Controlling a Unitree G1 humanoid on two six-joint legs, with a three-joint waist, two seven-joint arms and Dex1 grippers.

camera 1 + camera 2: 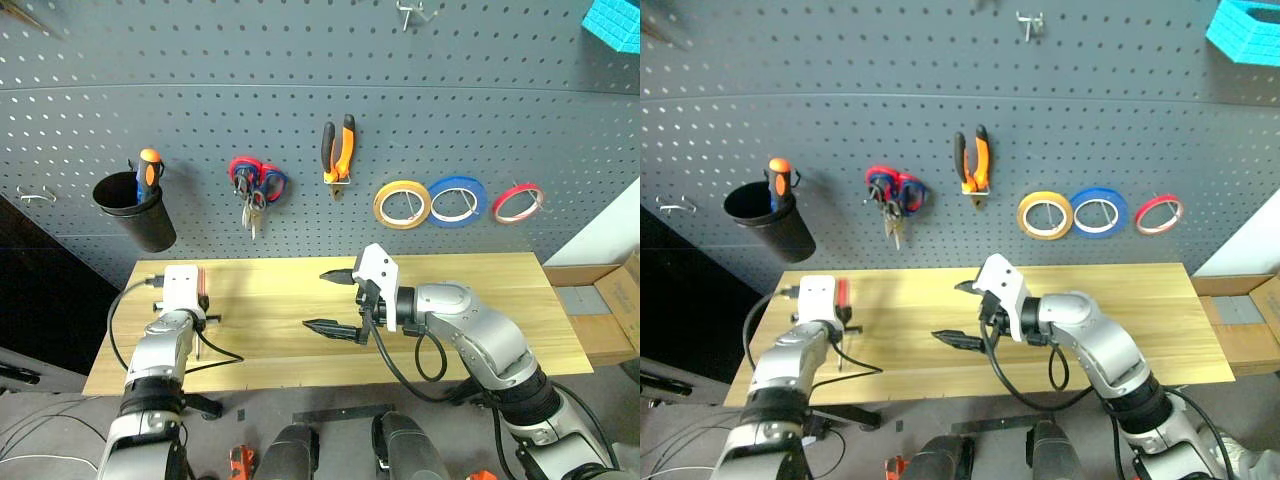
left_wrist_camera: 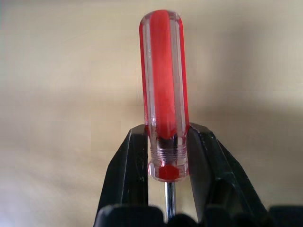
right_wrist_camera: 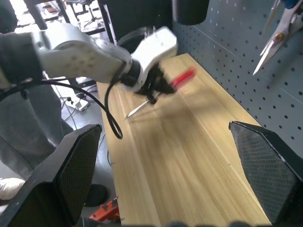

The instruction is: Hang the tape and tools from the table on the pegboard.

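left wrist view: left end effector [image 2: 168, 158] clamps screwdriver [image 2: 164, 94] above table [image 1: 450, 300].

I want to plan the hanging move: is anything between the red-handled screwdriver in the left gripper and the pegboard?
Nothing visible. The left gripper holds the red-handled screwdriver over bare table; the pegboard beyond is open there.

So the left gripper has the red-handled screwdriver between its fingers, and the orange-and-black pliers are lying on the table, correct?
Not quite. The pliers hang on the pegboard, not on the table, as the left eye view shows. The left gripper does hold the red-handled screwdriver.
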